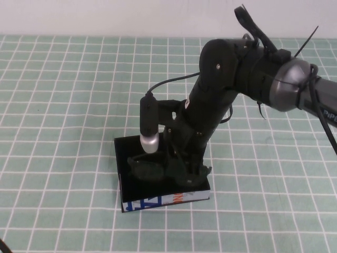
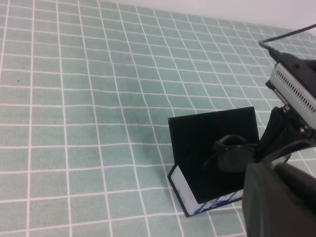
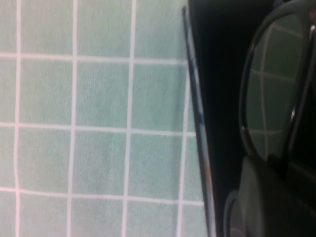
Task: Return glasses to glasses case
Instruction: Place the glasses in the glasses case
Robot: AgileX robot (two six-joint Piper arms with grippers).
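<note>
Near the table's front edge, centre: glasses case (image 1: 158, 200), rectangular black box, white side strip with blue and orange print, unreadable. Glasses (image 1: 147, 167), glossy black frame, lie over its open interior. Right gripper (image 1: 181, 171) over the case, grip state cannot be told. Left gripper unseen. Green checked tablecloth (image 1: 63, 132).

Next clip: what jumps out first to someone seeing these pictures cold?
The right arm reaches in from the right, and the right gripper is above the open black glasses case at the middle of the green checked table. The black glasses sit at the case, right by the gripper. The left gripper is out of sight.
</note>
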